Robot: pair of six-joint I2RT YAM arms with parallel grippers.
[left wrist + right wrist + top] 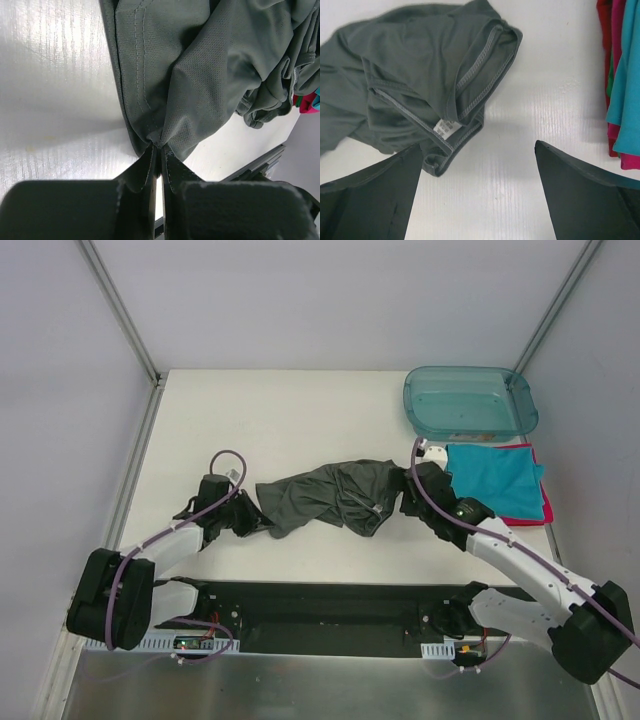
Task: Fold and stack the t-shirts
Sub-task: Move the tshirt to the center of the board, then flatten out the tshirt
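Note:
The dark charcoal-grey t-shirt point(330, 495) lies crumpled across the table's middle. My left gripper point(252, 521) is shut on its left edge, with cloth pinched at the fingertips in the left wrist view point(159, 145). My right gripper point(412, 492) is open and empty just right of the shirt. In the right wrist view point(477, 150) its jaws stand wide over bare table, beside the shirt's neck hem with its white label point(446, 128). The folded teal t-shirt point(490, 476) lies on the red-pink one point(530, 512) at the right.
A translucent teal plastic tub point(470, 400) stands at the back right, behind the folded stack. A black strip point(320, 605) runs along the near edge between the arm bases. Metal frame posts rise at the back corners.

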